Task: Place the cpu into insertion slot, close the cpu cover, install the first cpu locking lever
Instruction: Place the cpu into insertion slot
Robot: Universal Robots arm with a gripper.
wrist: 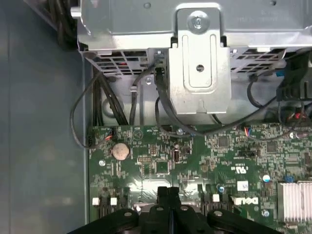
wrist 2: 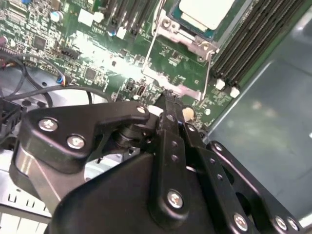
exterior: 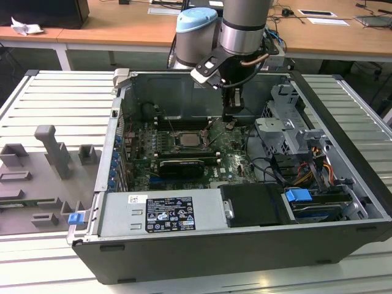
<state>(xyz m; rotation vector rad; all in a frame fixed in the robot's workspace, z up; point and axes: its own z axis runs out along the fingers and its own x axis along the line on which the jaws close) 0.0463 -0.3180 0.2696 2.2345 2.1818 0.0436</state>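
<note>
Fixtures (exterior: 54,153) in grey plastic sit on the slatted table (exterior: 55,92) at the exterior view's left, at 9 o'clock from the open pc case (exterior: 202,251). Power supply (exterior: 162,214) lies along the case's near wall, with the motherboard (exterior: 229,160) behind it. The cpu (exterior: 187,139) is seated in its socket mid-board, metal top up. In the second wrist view the cpu (wrist 2: 207,10) lies flat with the cpu cover (wrist 2: 191,40) open, swung up off it toward the gripper. A thin wire lever (wrist 2: 147,53) runs along the socket's side; cannot tell if it is latched. Memory slots (wrist 2: 253,39) run just beside the socket. The gripper (exterior: 229,122) hangs from the arm at about 2 o'clock from the cpu in the exterior view, low over the board. In both wrist views the gripper (wrist 2: 168,100) (wrist: 169,191) has its jaws closed, fingertips pressed together, nothing seen between them, tip near the socket's edge; contact unclear. The first wrist view also has a coin cell (wrist: 121,151). Drive cage (exterior: 288,122) stands at 3 o'clock from the gripper, and a blue tab (exterior: 298,197) sits at 5 o'clock.
</note>
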